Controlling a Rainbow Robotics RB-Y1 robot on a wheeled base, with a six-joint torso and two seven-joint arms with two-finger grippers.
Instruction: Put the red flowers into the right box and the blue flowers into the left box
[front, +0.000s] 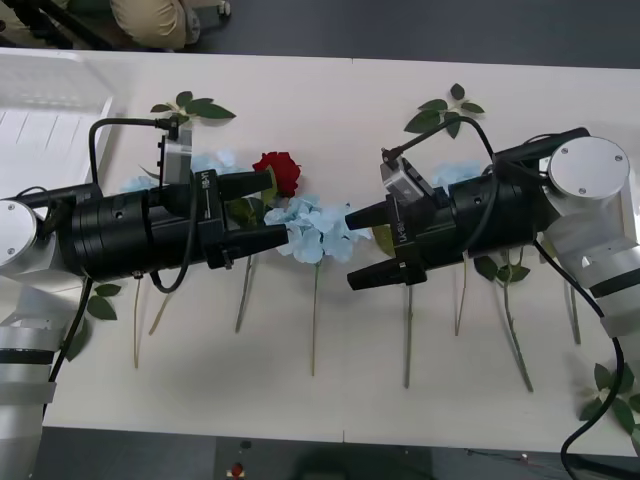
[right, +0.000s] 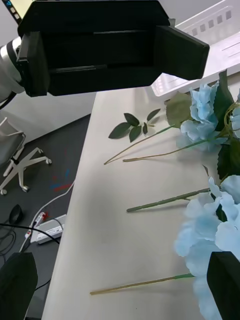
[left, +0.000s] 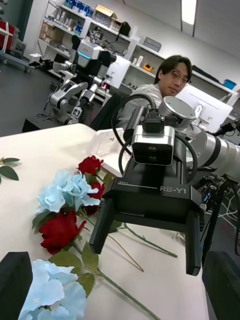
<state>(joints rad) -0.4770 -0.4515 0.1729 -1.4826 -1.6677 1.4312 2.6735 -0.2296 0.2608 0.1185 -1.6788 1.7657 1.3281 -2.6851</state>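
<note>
The left box (front: 60, 110) is noted at the far left of the table (front: 330, 400), its white slotted wall seen behind the left arm. No flower is seen in the part of it in view.

The left pincer (front: 262, 207) is held released, jaws spread, just beside a red rose (front: 279, 171) and over the edge of a blue hydrangea head (front: 310, 228). Nothing is gripped.

In the middle, blue flowers and red flowers lie mixed, heads touching, stems (front: 314, 320) trailing toward the near table edge.

The right pincer (front: 366, 246) is likewise released and empty, pointing at the same blue head from the other side; a second blue head (front: 455, 172) lies partly under that arm.

It is judged that one pincer should act alone here. A stem just below a head is recommended as the grip point, so that neighbouring blooms are not dragged along.
</note>
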